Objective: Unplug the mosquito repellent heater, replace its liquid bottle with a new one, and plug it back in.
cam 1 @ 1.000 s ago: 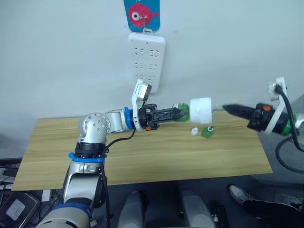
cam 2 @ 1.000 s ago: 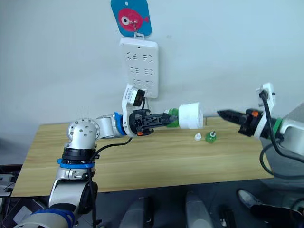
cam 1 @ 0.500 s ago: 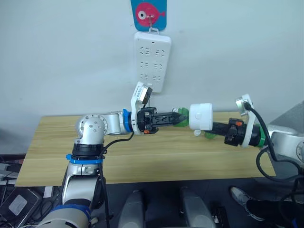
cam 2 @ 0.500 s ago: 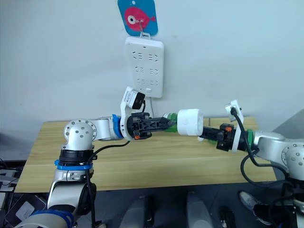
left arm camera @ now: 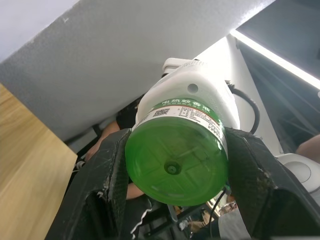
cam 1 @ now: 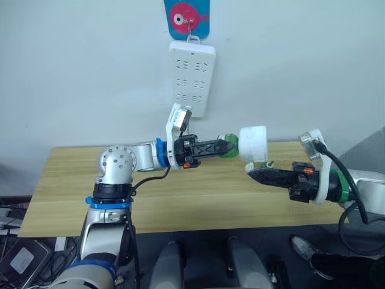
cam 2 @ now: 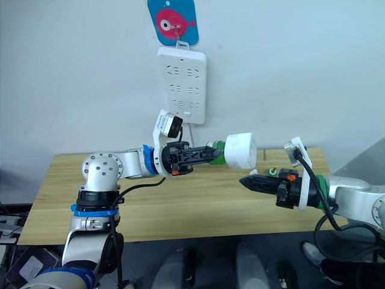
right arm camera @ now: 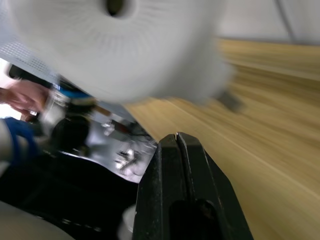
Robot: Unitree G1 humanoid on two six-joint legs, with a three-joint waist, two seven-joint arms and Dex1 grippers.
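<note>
My left gripper (cam 1: 226,146) is shut on a green liquid bottle (left arm camera: 174,162), held level above the table. The bottle's neck sits in the socket of the white mosquito repellent heater (cam 1: 253,144), which hangs off its end in mid-air. My right gripper (cam 1: 250,174) is shut and empty. Its tips point left, just below the heater and apart from it. In the right wrist view the heater (right arm camera: 125,50) looms blurred above the shut fingers (right arm camera: 170,165). A second green bottle (cam 2: 272,173) and a tiny white cap (cam 2: 254,172) stand on the table, partly hidden behind the right gripper.
A long white power strip (cam 1: 191,77) hangs on the wall below a blue fish hook (cam 1: 186,17), above and left of the heater. The wooden table (cam 1: 180,198) stretches below both arms. A dark shoe (cam 1: 313,253) shows on the floor at the lower right.
My right gripper came in from the far right toward the heater and dropped slightly, to just below it. The left gripper kept hold of the bottle and heater.
</note>
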